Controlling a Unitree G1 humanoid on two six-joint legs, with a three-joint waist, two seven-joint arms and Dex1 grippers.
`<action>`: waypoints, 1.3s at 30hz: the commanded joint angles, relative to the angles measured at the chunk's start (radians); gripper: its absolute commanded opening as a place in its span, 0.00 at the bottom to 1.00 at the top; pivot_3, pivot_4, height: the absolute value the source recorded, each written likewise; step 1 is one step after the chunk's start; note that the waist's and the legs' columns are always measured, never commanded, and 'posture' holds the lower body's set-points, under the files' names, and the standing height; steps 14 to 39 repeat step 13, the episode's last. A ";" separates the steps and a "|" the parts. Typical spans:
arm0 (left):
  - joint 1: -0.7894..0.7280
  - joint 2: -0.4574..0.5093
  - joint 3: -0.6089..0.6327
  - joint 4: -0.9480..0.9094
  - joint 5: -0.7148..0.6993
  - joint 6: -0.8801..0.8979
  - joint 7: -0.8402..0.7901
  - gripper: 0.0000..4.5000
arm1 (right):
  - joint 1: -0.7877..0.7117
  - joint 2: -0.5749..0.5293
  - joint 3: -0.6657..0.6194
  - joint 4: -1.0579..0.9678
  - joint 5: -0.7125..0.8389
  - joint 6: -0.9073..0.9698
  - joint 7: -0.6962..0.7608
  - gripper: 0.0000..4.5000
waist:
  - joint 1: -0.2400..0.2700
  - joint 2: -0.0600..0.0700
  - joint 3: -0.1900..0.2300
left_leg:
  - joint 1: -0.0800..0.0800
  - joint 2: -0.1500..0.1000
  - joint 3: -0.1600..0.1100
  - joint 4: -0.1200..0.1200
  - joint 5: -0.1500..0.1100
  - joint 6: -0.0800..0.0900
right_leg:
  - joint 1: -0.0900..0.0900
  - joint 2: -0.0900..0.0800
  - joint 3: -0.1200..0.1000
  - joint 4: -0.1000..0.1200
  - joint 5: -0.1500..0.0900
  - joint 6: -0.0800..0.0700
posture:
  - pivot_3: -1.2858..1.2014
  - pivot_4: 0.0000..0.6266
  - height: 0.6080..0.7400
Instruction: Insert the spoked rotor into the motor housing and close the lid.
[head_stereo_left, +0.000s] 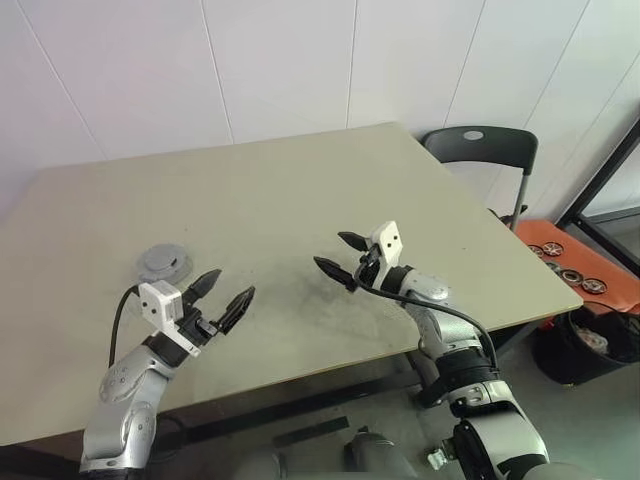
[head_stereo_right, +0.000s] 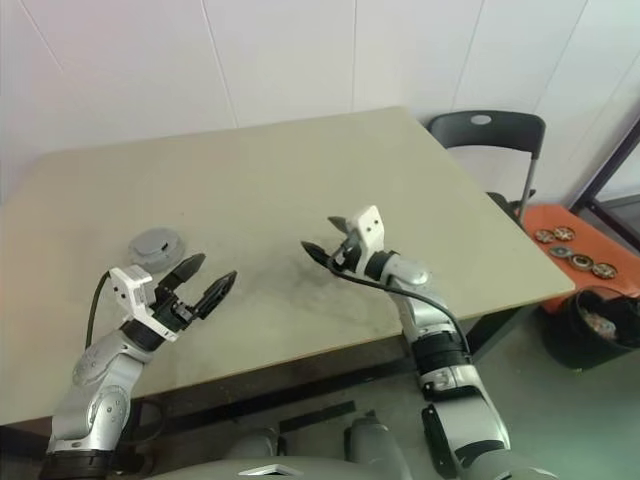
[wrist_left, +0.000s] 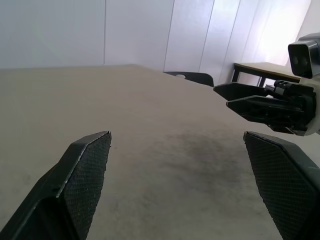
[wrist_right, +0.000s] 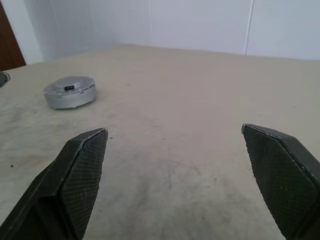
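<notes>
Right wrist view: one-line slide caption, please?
Open right end effector above the table, empty, with the closed silvery motor housing sitting apart beyond it.

Motor housing (head_stereo_left: 165, 263) with lid (wrist_right: 69, 85) on top sits on worktop (head_stereo_left: 300, 200), left side. Left gripper (head_stereo_left: 222, 297) just in front of it, right gripper (head_stereo_left: 338, 257) well to its right. Chair (head_stereo_left: 485, 148) behind worktop's far right corner, bin (head_stereo_left: 585, 345) on the floor right.

Soft, even daylight fills my view; the beige rectangular table (head_stereo_left: 300, 210) looks evenly bright, with only faint shadows under my arms. Brightest glare lies beyond the table's far right corner.
</notes>
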 joint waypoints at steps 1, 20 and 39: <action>-0.018 0.009 -0.014 -0.052 0.003 0.017 0.004 1.00 | -0.030 -0.005 -0.007 -0.006 0.003 -0.005 0.007 1.00 | 0.000 0.000 0.000 | 0.000 0.000 0.000 0.000 0.000 0.000 | 0.000 0.000 0.000 0.000 0.000 0.000 | 0.52 0.00 1.00; -0.022 0.004 -0.033 -0.062 0.028 0.019 0.010 1.00 | -0.048 -0.005 -0.009 0.052 -0.006 -0.020 0.013 1.00 | -0.001 0.000 0.000 | 0.000 0.000 0.000 0.000 0.000 0.000 | 0.001 0.000 0.000 0.000 0.000 0.000 | 0.52 0.00 1.00; -0.022 0.004 -0.033 -0.062 0.028 0.019 0.010 1.00 | -0.048 -0.005 -0.009 0.052 -0.006 -0.020 0.013 1.00 | -0.001 0.000 0.000 | 0.000 0.000 0.000 0.000 0.000 0.000 | 0.001 0.000 0.000 0.000 0.000 0.000 | 0.52 0.00 1.00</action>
